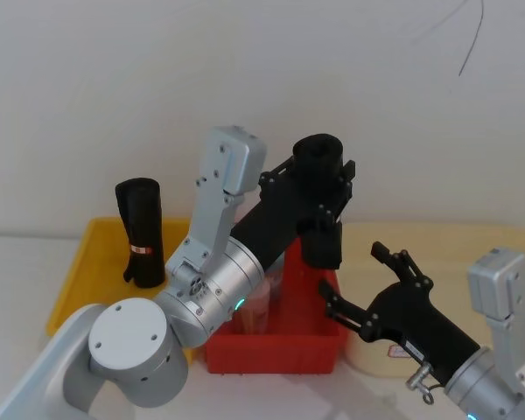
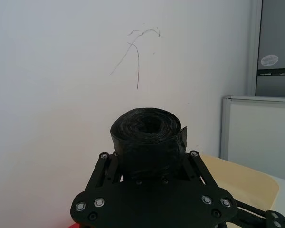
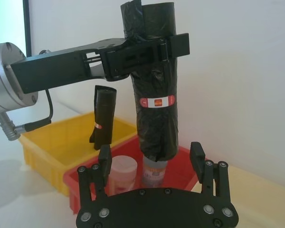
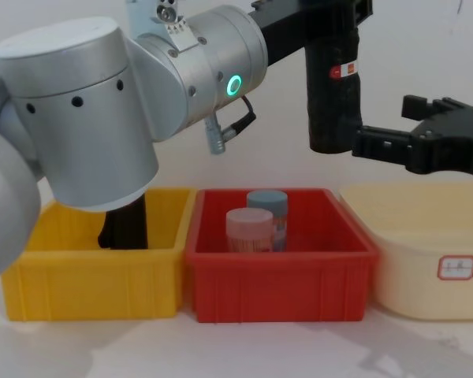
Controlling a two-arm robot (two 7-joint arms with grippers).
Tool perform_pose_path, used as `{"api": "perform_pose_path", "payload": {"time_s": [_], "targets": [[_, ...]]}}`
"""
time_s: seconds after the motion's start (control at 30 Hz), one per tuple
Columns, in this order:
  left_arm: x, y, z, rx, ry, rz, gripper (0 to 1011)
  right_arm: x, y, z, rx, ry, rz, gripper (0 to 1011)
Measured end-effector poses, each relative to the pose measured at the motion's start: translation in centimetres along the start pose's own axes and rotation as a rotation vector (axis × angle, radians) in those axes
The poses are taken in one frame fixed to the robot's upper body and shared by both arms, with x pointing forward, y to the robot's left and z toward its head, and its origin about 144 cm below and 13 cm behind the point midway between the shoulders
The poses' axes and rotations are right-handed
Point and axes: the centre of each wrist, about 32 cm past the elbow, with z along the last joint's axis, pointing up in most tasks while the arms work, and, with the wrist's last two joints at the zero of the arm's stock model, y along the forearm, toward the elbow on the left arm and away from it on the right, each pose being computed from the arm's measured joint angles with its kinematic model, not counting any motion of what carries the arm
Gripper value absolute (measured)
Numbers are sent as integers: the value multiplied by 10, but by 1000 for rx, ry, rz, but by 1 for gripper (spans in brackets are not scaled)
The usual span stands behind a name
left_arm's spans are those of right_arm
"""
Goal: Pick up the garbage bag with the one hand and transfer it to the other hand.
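Chest view: my left tool (image 4: 331, 20) clamps the bag (image 4: 331, 102) upright above the red bin (image 4: 280, 246), while my right tool (image 4: 382, 124) hovers, fingers (image 4: 382, 147) spread, just beside its lower end.

Garbage bag (image 3: 156, 95) in left claw (image 1: 322, 188) above middle bin (image 4: 280, 283) (jars (image 4: 248, 228) inside); right claw (image 1: 357, 278) beside.

The garbage bag (image 3: 154, 128) label band (image 3: 156, 101) and tub (image 4: 410, 260) sticker (image 4: 456, 268) are both illegible.
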Motion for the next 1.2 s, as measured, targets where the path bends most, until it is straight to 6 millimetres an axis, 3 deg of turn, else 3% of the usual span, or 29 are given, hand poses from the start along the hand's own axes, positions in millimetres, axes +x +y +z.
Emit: {"api": "perform_pose_path", "payload": {"time_s": [0.5, 1.2], "targets": [[0, 0, 0, 0, 0, 1, 435, 10, 22, -5, 20, -26, 13, 1001], [0, 0, 0, 0, 0, 1, 435, 9, 53, -8, 35, -43, 36, 1001]]}}
